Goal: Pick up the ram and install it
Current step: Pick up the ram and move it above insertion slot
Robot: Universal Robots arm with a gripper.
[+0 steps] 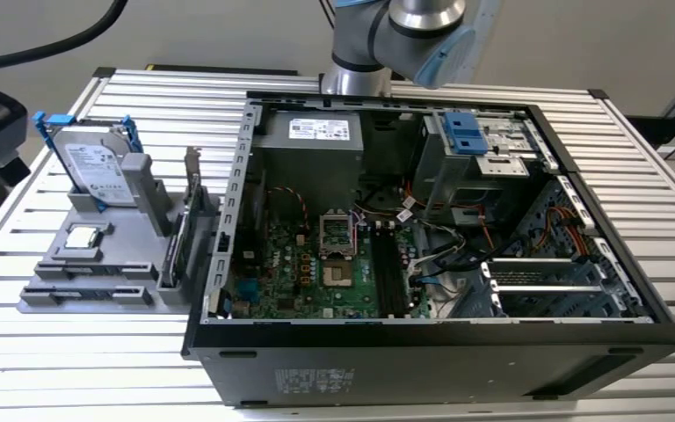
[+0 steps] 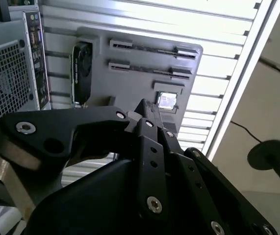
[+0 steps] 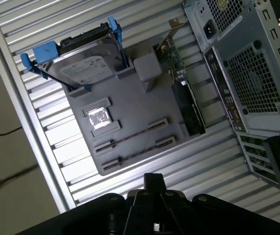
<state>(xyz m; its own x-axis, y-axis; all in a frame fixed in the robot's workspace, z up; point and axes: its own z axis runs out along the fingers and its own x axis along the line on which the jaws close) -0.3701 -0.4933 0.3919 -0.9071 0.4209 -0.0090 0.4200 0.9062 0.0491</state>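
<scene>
Gripper point(image 2: 147, 108), claw drawn narrow and empty, hovers above the ram point(image 2: 149, 49) in its grey holder point(image 2: 130, 88): approach step; grasping needs wider jaws.

In the exterior view, cut off by the frame at twelve o'clock: the arm point(image 1: 399, 31), down to a few silver-and-blue joints above the open computer case point(image 1: 431, 352); at nine o'clock of that case, seen edge-on with its face not to be made out, the card with the metal bracket point(image 1: 192, 180). In the first wrist view, no more than a thin dark line in a slot of the grey tray point(image 3: 136, 105): the ram point(image 3: 132, 135), chips too small to tell. In the second wrist view, covering much of that tray, the black gripper point(image 2: 147, 108), its own body run off the frame.
</scene>
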